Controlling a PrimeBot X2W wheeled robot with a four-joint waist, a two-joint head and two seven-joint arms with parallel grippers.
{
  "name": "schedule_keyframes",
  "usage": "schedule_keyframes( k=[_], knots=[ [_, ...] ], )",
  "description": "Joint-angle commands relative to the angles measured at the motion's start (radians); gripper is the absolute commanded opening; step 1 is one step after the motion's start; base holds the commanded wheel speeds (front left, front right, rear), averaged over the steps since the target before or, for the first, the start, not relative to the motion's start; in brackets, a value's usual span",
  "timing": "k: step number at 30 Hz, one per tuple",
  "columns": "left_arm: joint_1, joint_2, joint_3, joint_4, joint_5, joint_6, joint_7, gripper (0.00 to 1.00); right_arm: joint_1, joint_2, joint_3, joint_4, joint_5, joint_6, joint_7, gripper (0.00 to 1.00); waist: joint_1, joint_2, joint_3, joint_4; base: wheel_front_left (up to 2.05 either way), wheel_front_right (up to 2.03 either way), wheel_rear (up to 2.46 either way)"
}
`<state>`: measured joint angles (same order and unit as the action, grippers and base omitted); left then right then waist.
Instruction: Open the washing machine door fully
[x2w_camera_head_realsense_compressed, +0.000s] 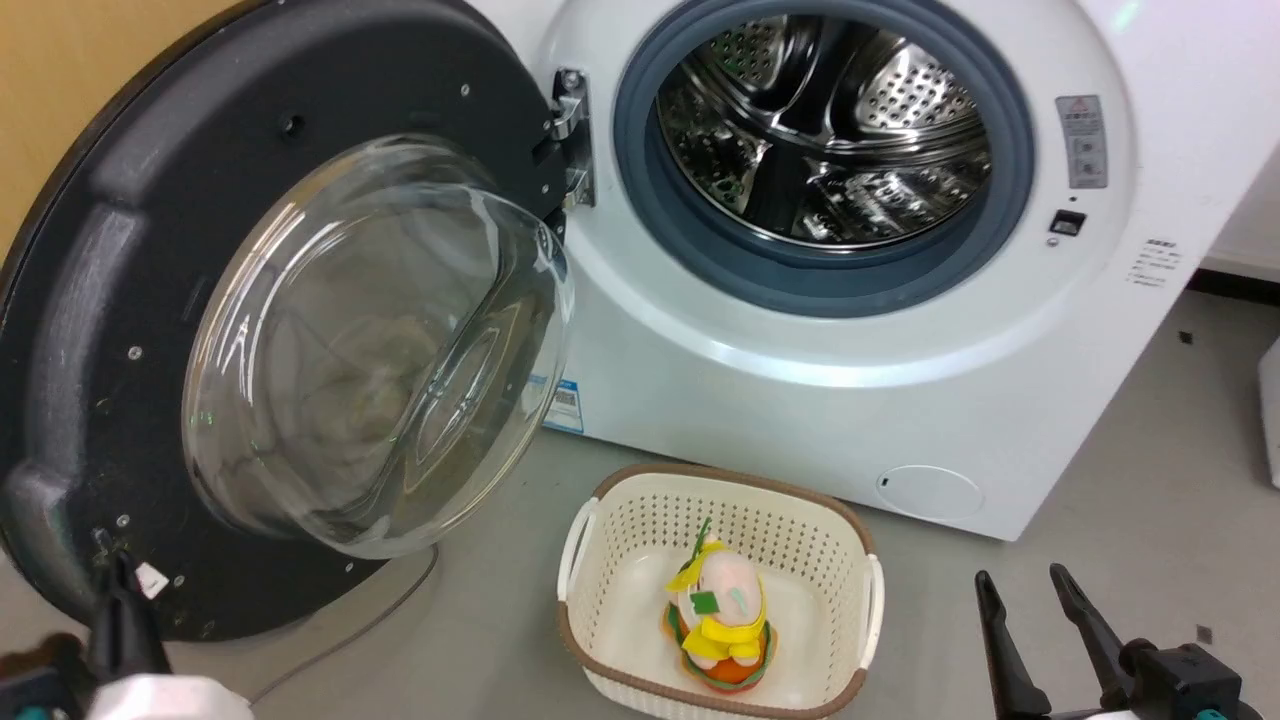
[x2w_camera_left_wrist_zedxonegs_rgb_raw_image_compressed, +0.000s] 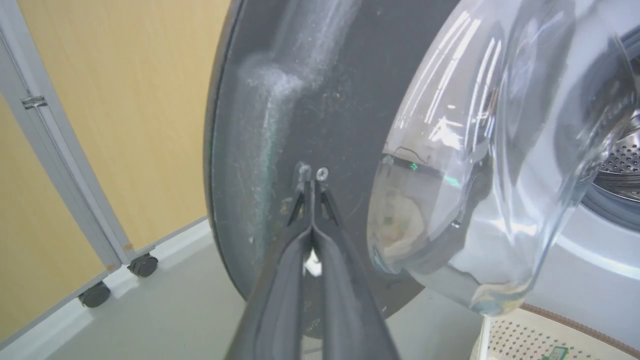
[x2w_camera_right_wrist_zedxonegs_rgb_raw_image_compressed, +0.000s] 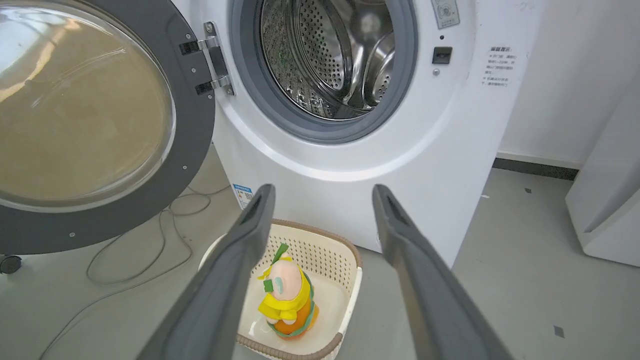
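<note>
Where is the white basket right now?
Head view, lower centre: the basket sits on the floor before the washing machine, right of the washing machine door.

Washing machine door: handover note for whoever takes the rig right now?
Left gripper: jaws shut, empty, tips at the dark inner face of the washing machine door, beside a screw low near its rim.
Right gripper: jaws open, empty, right of the laundry basket.
Done: door stands wide on its hinge, and the drum opening is fully exposed.
Left: check whether the door has travel remaining; if so, probably push it further with the left gripper.
</note>
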<state>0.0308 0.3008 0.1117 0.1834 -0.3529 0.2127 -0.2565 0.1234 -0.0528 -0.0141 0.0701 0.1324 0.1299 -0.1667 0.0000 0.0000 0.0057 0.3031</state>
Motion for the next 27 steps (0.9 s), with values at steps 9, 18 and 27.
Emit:
schedule_keyframes(
  k=[9,18,27],
  knots=[
    [0.141,-0.122,-0.044,-0.148,0.066,-0.032,-0.005,0.78,0.023,0.003,-0.010,-0.022,-0.015,0.001,-0.005,1.00,0.0000,0.0000,-0.037,-0.033,0.00,0.00,0.00],
    [0.175,-0.196,-0.128,-0.188,0.109,-0.076,-0.005,1.00,0.042,0.003,-0.018,-0.067,-0.037,0.001,0.010,1.00,0.0000,0.0000,-0.049,-0.104,0.00,0.00,0.00],
    [0.153,-0.213,-0.211,-0.169,0.175,-0.112,-0.005,1.00,0.051,0.003,-0.006,-0.125,-0.060,0.001,0.042,1.00,0.0000,0.0000,-0.054,-0.211,0.00,0.00,0.00]
  ],
)
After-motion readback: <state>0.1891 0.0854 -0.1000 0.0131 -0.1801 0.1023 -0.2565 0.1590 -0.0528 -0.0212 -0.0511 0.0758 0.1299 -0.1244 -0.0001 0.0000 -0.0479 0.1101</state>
